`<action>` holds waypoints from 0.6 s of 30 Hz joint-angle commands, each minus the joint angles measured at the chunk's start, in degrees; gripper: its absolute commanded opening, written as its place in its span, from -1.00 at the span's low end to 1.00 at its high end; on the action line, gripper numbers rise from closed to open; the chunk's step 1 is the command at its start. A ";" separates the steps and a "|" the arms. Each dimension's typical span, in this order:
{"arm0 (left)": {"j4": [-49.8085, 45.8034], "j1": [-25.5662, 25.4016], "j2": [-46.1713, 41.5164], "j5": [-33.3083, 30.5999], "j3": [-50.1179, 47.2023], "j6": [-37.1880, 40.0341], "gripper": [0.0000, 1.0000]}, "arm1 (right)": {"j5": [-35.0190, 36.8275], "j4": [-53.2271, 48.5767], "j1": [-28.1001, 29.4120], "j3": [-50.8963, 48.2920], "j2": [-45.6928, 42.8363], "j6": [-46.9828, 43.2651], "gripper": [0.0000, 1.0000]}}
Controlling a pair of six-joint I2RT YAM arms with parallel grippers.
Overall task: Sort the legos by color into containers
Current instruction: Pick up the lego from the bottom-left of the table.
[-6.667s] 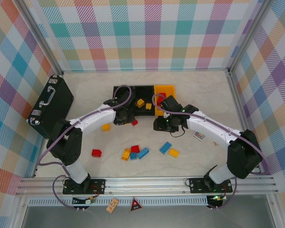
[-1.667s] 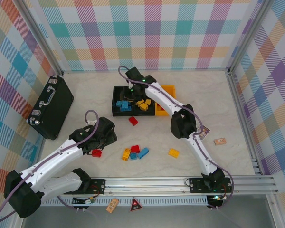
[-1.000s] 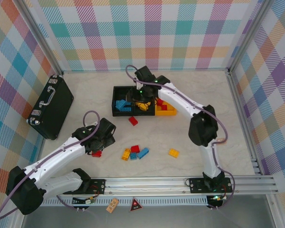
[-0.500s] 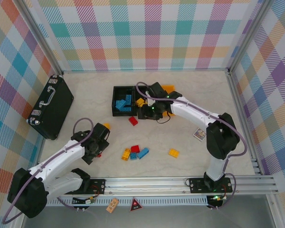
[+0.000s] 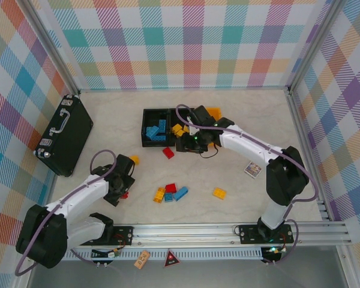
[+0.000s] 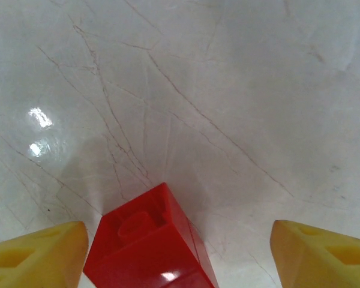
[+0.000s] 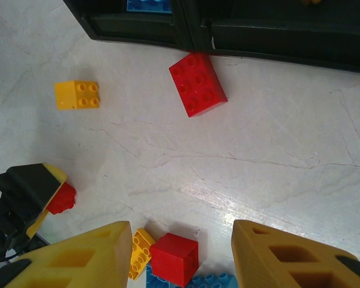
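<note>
Two grippers stand spread: the left gripper straddles a red brick on the table; the right gripper hovers before the bins, where blue bricks lie in the left one. Card print: illegible.

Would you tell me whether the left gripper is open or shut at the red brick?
The left gripper is open: its yellow fingers stand wide apart, the red brick between them with bare table beside it.
</note>
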 commanded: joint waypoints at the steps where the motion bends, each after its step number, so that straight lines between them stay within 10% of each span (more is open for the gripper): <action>1: 0.47 0.52 1.17 1.01 -0.03 0.69 0.30 | 0.42 0.51 0.29 -0.58 -1.73 0.78 -0.07; 8: -0.06 0.51 1.22 1.49 4.15 4.78 -0.25 | 1.50 0.56 0.29 -1.64 -2.56 0.97 -0.07; 18: 0.87 -3.38 10.67 3.17 20.18 15.63 -0.32 | 2.79 1.42 -0.78 -8.02 -8.02 2.07 -0.06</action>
